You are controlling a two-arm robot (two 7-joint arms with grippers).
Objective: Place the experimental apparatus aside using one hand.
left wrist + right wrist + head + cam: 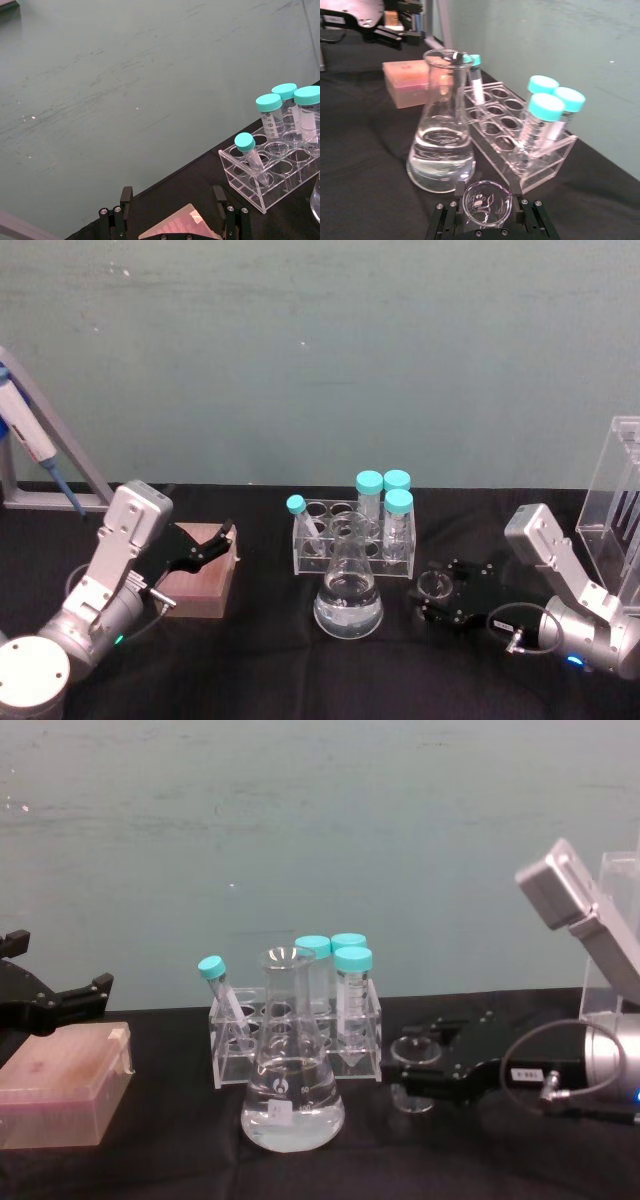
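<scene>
Conical flask (348, 600): stood upright at the front centre of the black cloth (250, 665), partly filled with clear liquid.
Right gripper (410, 1066): placed just right of the flask, fingers pinched on the small glass beaker (487, 203).
Beaker: held upright, near the flask but apart from it.
Left gripper (213, 541): held over the pink box (200, 578) at left, fingers spread.
Tube rack (352, 545): set just behind the flask, loaded with four teal-capped tubes.
Acrylic stand (620, 490): stood at far right, behind the right arm.
</scene>
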